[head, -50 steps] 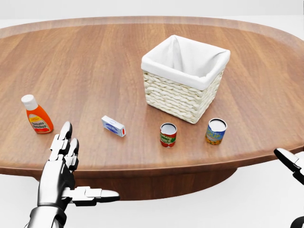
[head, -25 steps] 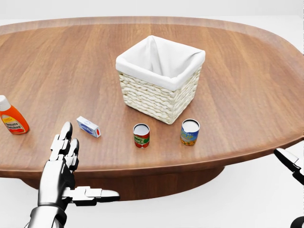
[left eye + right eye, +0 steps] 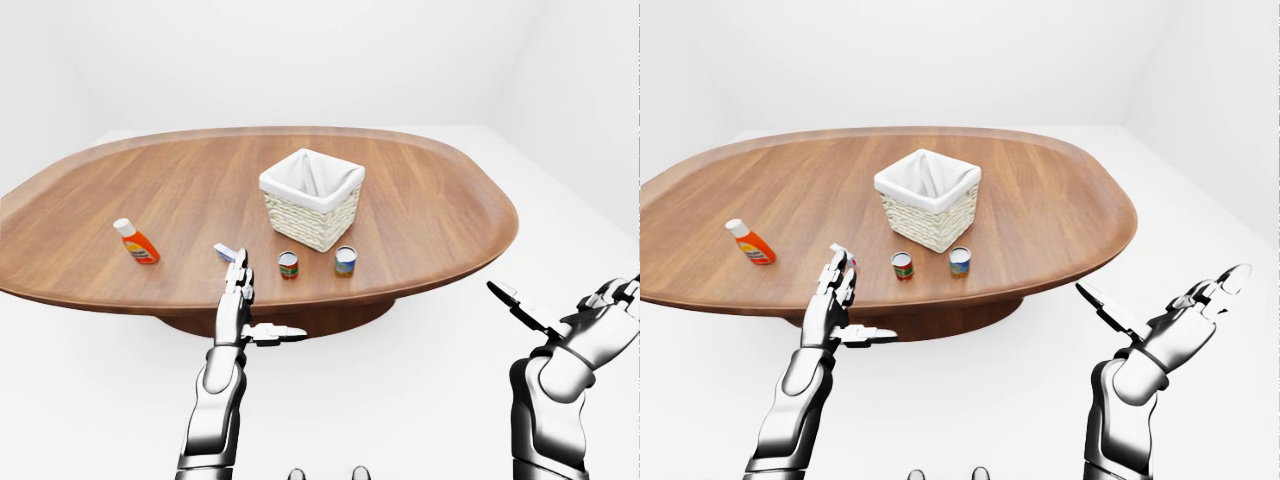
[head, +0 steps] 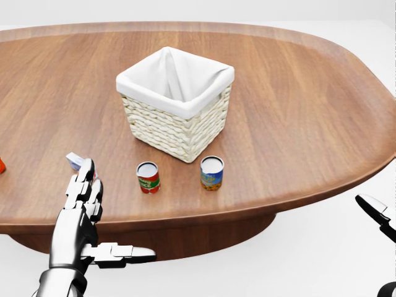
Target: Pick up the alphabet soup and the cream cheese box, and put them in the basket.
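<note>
A big oval table of smooth brown wood [image 4: 309, 93] fills most of the head view. On it stands one square basket woven from pale straw, with a white cloth lining [image 4: 174, 102]. It is open at the top.

Two small round tins stand just below the basket in the head view, side by side but apart. The alphabet soup, a tin with a red and green label [image 4: 148, 177], is on the left. The tin with a blue and yellow label [image 4: 211, 172] is on the right.

The cream cheese box, one small flat box in white and blue [image 4: 75, 161], lies left of the soup. The shiny metal left hand [image 4: 80, 213] hides part of it. That hand is spread wide and holds nothing.

One orange squeeze bottle with a white cap [image 3: 135, 242] stands far to the left on the table.

The shiny metal right hand [image 3: 1180, 325] is off the table, fingers spread, holding nothing
</note>
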Robot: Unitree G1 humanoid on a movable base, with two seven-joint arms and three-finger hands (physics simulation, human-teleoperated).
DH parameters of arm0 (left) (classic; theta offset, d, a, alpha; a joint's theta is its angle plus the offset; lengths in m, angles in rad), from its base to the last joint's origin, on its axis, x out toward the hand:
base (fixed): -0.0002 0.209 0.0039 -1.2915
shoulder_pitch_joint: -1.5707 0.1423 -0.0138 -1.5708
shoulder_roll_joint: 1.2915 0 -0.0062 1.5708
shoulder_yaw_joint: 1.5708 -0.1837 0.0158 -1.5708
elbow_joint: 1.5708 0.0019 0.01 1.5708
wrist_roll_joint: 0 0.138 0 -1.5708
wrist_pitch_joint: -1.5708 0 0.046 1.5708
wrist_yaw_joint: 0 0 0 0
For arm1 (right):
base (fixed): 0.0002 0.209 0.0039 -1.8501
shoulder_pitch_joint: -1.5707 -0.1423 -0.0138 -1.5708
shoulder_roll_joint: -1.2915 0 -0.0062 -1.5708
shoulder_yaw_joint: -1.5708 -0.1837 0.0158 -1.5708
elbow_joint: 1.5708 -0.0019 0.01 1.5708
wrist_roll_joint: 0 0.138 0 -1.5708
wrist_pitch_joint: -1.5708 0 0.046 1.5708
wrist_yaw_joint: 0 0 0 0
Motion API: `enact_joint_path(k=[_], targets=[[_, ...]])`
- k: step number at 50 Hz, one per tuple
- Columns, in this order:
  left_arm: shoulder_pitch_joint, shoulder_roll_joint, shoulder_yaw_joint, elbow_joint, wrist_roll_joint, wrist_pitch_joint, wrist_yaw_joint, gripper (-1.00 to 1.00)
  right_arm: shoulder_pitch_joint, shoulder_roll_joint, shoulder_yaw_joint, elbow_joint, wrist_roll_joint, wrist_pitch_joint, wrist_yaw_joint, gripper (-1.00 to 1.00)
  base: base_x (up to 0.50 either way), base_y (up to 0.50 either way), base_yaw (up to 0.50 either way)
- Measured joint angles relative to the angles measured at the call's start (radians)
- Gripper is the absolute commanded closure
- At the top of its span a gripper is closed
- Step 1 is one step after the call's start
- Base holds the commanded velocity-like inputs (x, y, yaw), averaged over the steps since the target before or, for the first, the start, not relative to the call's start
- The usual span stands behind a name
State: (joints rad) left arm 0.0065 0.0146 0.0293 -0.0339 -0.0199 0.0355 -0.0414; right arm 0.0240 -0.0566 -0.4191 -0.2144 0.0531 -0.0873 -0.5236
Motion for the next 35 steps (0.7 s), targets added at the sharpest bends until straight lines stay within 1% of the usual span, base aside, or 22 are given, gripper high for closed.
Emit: enact_joint_path(k=[9,21,32,35], targets=[[-0.001,0.0,0.0,0.004,0.0,-0.002,0.0,-1.0,0.002,0.0,0.0,-0.006,-0.001,0.0,0.0,-1.0,0.0,-0.2,0.0],[0.001,-0.001,-0.001,-0.001,0.0,0.002,0.0,-1.0,0.005,0.003,0.001,-0.01,-0.007,0.0,0.0,-1.0,0.0,0.0,0.0],[-0.003,0.0,0.0,0.008,0.0,-0.005,0.0,-1.0,0.004,0.003,0.004,-0.004,-0.015,0.0,0.0,-1.0,0.0,0.0,0.0],[-0.004,0.0,0.001,0.012,0.0,-0.007,0.0,-1.0,0.004,0.002,0.004,-0.001,-0.017,0.0,0.0,-1.0,0.17,0.0,0.0]])
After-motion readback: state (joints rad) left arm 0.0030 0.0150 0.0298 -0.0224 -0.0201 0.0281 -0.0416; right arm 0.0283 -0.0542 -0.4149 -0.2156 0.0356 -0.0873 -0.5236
